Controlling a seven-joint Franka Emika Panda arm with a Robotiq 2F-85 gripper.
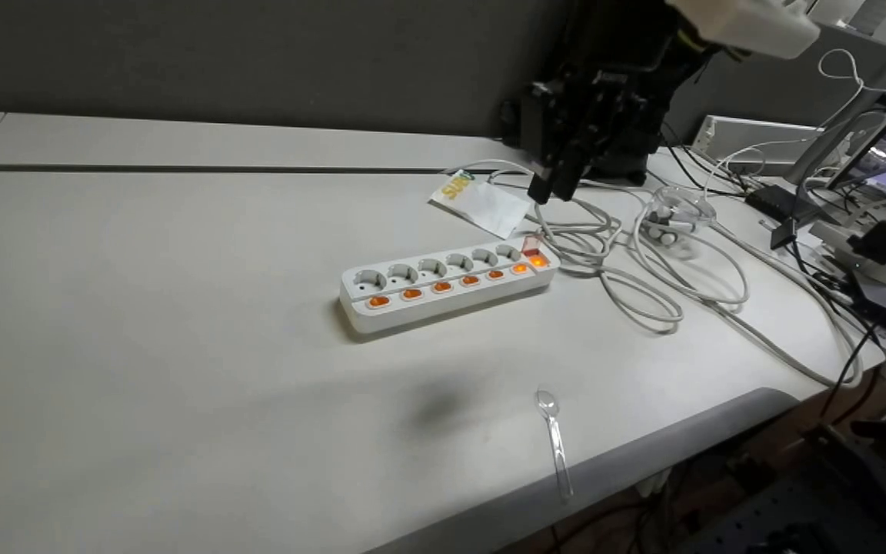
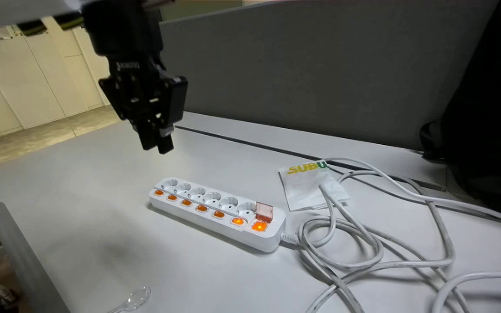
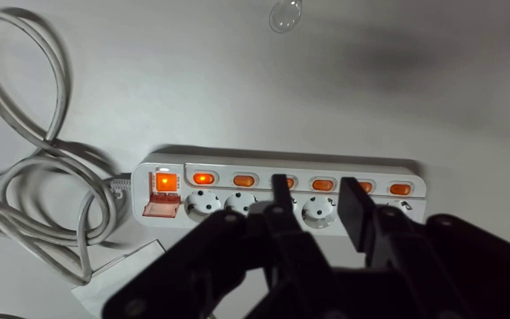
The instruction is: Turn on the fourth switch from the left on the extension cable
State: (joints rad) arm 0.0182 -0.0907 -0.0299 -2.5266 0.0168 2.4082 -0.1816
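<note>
The extension cable is a long white power strip lying on the table, in both exterior views (image 1: pixel 451 305) (image 2: pixel 207 222) and in the wrist view (image 3: pixel 303 165). Its cord end has a lit square switch (image 2: pixel 259 226) under a raised clear red cover. The small switch beside it (image 2: pixel 238 221) is also lit. The other small orange switches look unlit, including the fourth from the left in the exterior views (image 1: pixel 469 280) (image 2: pixel 202 208). My gripper (image 1: pixel 553 190) (image 2: pixel 158 145) is in the air above the strip, empty, fingers apart. In the wrist view its fingertips (image 3: pixel 314 180) partly cover two switches.
Loose grey-white cables (image 1: pixel 597 231) (image 2: pixel 376 243) coil beside the cord end. A white paper napkin (image 1: pixel 481 204) lies behind the strip. A clear plastic spoon (image 1: pixel 555 438) lies near the table's front edge. A clear cup (image 1: pixel 677 211) stands among the cables. A grey partition (image 2: pixel 320 78) borders the back.
</note>
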